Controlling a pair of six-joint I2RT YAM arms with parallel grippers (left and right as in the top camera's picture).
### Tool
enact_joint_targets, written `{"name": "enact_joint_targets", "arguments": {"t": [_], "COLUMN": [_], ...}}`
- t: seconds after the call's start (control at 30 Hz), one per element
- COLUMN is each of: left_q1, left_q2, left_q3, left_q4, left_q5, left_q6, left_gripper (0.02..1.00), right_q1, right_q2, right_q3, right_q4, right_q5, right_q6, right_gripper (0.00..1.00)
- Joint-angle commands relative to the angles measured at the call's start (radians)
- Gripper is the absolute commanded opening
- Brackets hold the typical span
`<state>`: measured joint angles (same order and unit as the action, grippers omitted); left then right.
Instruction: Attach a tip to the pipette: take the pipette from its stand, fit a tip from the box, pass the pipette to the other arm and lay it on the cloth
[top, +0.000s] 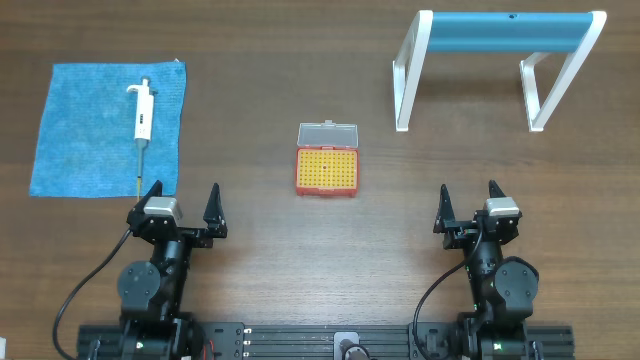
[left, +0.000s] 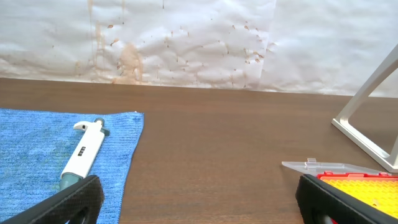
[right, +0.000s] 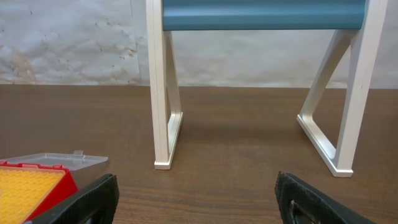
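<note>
Seen from above, the pipette (top: 142, 112) lies flat on the blue cloth (top: 80, 150), which is spread at about 10 o'clock on the counter (top: 330, 270). It rests in the cloth's 3 o'clock half. Its white head points to 12 o'clock and its thin tip end to 6 o'clock, close to the cloth's near edge. Nothing grips it.

The left tool (top: 184, 190) sits low at about 8 o'clock on the counter, just beyond the cloth's 6 o'clock edge. Its two black fingers are spread wide apart with nothing between them. One fingertip stands near the pipette's tip end but is not touching it.

The right tool (top: 468, 190) sits at about 4 o'clock on the counter. Its fingers are likewise spread apart and hold nothing.

The tip box (top: 326, 172) stands near the middle of the counter, between the two tools and a little toward 12 o'clock from them. It is a red box with a yellow rack of tips, and its clear lid is folded back toward 12 o'clock.

The stand (top: 500, 60), with white legs and a blue top bar, is at about 1 o'clock. It is well apart from the tip box and carries nothing.
</note>
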<state>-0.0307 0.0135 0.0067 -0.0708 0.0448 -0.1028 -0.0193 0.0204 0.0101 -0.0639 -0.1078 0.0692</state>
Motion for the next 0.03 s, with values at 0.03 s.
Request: {"name": "enact_joint_targets", "arguments": {"t": [0.03], "left_q1": [-0.004], "left_q2": [-0.010], "left_q3": [-0.001], "left_q4": [-0.009], "left_q5": [-0.011], "left_q6": [0.009], "left_gripper": [0.996], "right_q1": [0.005], "right_q2": [-0.005], "right_q3": [-0.006], "right_q4": [-0.001], "right_q5": [-0.005], "right_q6": [-0.011], "right_gripper": [0.827]}}
